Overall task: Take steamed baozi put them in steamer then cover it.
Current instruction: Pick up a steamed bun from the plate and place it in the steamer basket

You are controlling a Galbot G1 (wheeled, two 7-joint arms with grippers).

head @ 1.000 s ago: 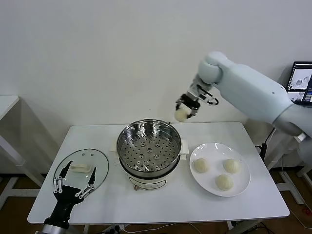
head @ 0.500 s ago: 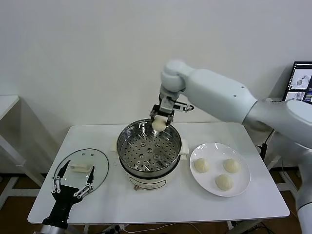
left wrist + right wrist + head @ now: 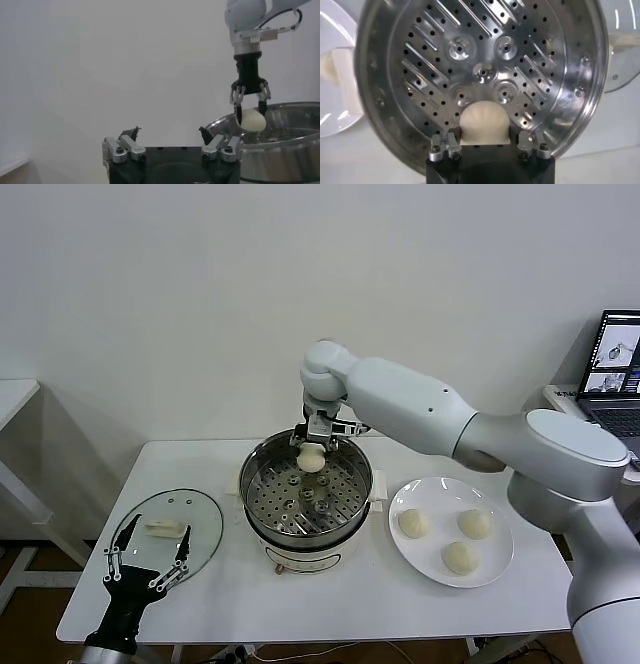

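My right gripper [image 3: 311, 446] is shut on a cream-white baozi [image 3: 311, 458] and holds it over the far part of the shiny steel steamer [image 3: 262, 466], just above its perforated floor [image 3: 485, 60]. In the right wrist view the baozi [image 3: 484, 121] sits between the fingers. Three more baozi [image 3: 413, 523] [image 3: 476, 524] [image 3: 460, 557] lie on the white plate [image 3: 500, 569]. The glass cover [image 3: 205, 536] with its cream handle [image 3: 162, 529] lies flat on the table at the left. My left gripper [image 3: 148, 565] is open and empty over the cover's near edge. The left wrist view shows the right gripper [image 3: 249, 107] with the baozi [image 3: 252, 120].
The steamer stands on a white pot base [image 3: 300, 561] in the middle of a white table [image 3: 520, 604]. A laptop [image 3: 615, 369] stands on a stand at the far right. A white wall is behind the table.
My right gripper has carried the baozi leftward and down, from beyond the steamer's far right rim to over the inside of the steamer. The left gripper has barely moved.
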